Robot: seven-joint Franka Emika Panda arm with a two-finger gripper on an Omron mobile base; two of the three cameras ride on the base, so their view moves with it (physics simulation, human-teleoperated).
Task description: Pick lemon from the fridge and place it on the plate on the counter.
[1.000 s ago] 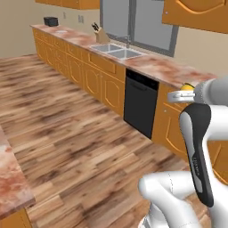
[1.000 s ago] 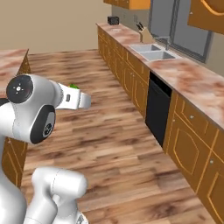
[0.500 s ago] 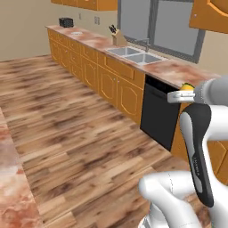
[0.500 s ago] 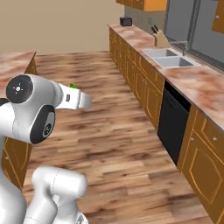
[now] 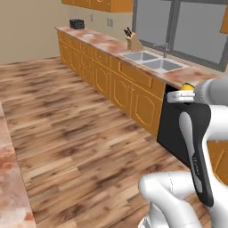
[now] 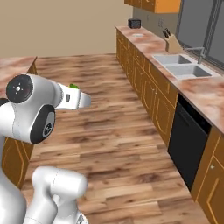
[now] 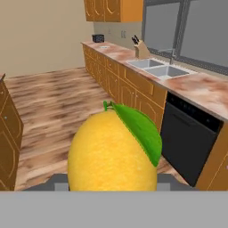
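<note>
The yellow lemon (image 7: 112,153) with a green leaf sits right in front of the hand camera, and my gripper (image 7: 111,183) is shut on it, held in the air over the wooden floor. From the left base, the lemon (image 5: 188,86) peeks out above the gripper (image 5: 181,95). On the right base side its leaf (image 6: 73,86) tops the gripper (image 6: 84,100). The marbled counter (image 5: 111,44) (image 6: 153,43) (image 7: 200,89) runs along the wall. A small pale plate (image 5: 88,35) (image 6: 138,35) (image 7: 103,46) lies at its far end. The fridge is out of view.
A double sink (image 5: 153,61) (image 6: 181,64), a knife block (image 5: 132,41) (image 6: 172,42) and a dark toaster (image 5: 77,23) (image 6: 134,23) are on the counter. A black dishwasher (image 5: 176,133) (image 6: 186,142) stands below it. Another marbled counter (image 5: 11,178) (image 6: 15,63) is close on the left.
The whole picture has shifted: the base has turned, so the counter and sink have slid rightward and nearer. The lemon stays gripped; the arm holds its pose.
</note>
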